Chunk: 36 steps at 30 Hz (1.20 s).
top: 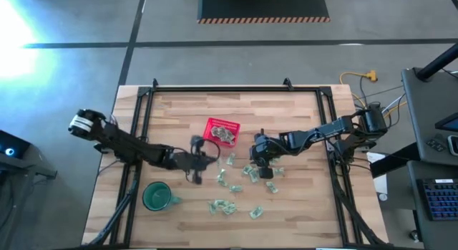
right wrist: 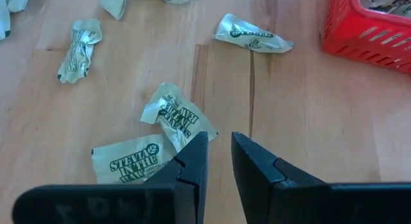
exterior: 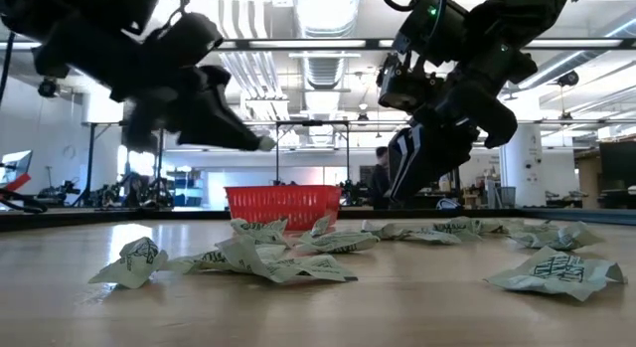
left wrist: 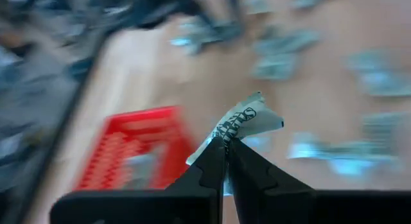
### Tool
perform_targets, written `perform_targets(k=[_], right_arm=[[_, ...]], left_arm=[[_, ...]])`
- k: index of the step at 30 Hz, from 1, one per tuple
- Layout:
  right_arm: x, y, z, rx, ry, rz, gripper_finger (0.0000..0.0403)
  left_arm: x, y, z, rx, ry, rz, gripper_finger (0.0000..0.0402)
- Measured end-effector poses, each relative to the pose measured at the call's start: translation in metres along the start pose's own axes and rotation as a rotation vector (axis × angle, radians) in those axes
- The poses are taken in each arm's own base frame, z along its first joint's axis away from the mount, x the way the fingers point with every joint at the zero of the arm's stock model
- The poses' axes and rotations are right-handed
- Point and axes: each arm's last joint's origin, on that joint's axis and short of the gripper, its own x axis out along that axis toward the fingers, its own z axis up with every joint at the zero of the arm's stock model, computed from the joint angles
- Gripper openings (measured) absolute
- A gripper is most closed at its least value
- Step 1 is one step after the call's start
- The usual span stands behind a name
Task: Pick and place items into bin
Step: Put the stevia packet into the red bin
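Your left fingers [left wrist: 225, 144] are pinching a packet [left wrist: 247, 121] by one corner beside the red basket [left wrist: 131, 153] — it risks slipping short; right fingers [right wrist: 219, 147] are hovering slightly parted, empty.

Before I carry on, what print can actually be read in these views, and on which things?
"STEVIA IN THE RAW": on the flat packet beside the right gripper, right wrist view.
"IN THE RAW": partly readable on the crumpled packet next to it.
Print on the packet pinched in the left gripper: "STEVIA", partly readable.
Other packets, the red basket: nothing legible.
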Motion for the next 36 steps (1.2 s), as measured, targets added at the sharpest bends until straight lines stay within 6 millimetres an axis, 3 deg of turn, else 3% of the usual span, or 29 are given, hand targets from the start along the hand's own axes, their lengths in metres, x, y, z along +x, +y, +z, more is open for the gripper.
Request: perform_targets(k=[7,15,20,30,36], right_arm=[[0.000,0.000,0.000,0.004,0.000,0.000,0.0057],[0.000,0.000,-0.001,0.008,0.009,0.000,0.0057],[0.000,0.000,-0.001,0.006,0.014,0.000,0.0057],[0.000,0.000,-0.001,0.008,0.014,-0.001,0.0057],[0.001,0.002,-0.002,0.085,0.019,0.019,0.0057]], left_arm=[[0.007,0.037,-0.006,-0.056,0.057,0.200,0.0001],[0.021,0.065,-0.024,-0.105,0.135,0.275,0.0001],[0.023,0.067,-0.026,-0.106,0.146,0.270,0.0009],[0.023,0.067,-0.026,-0.109,0.142,0.275,0.0103],[0.023,0.067,-0.022,-0.126,0.128,0.274,0.0125]])
